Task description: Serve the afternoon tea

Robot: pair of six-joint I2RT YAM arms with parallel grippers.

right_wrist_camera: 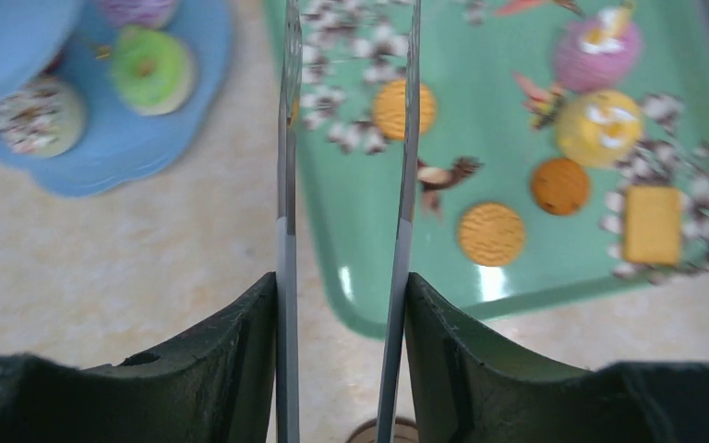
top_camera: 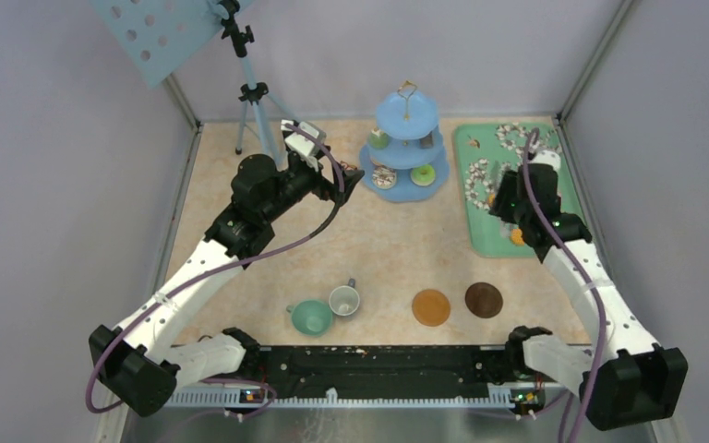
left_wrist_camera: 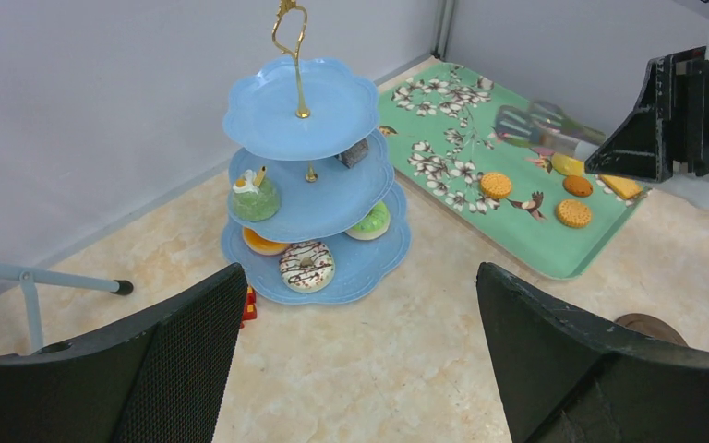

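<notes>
Gripping the long metal tongs (right_wrist_camera: 408, 185), the right jaws hang over the green floral tray (right_wrist_camera: 508, 138), where orange biscuits (right_wrist_camera: 491, 233) and cupcakes (right_wrist_camera: 598, 125) lie. The left jaws stand released and empty, facing the light-blue three-tier stand (left_wrist_camera: 300, 111), which carries donuts (left_wrist_camera: 306, 266). On the tabletop (top_camera: 388, 249) near the arm bases sit the teal cup (top_camera: 311, 317), the grey-white cup (top_camera: 344, 299) just beside it, and two brown coasters (top_camera: 431, 307).
</notes>
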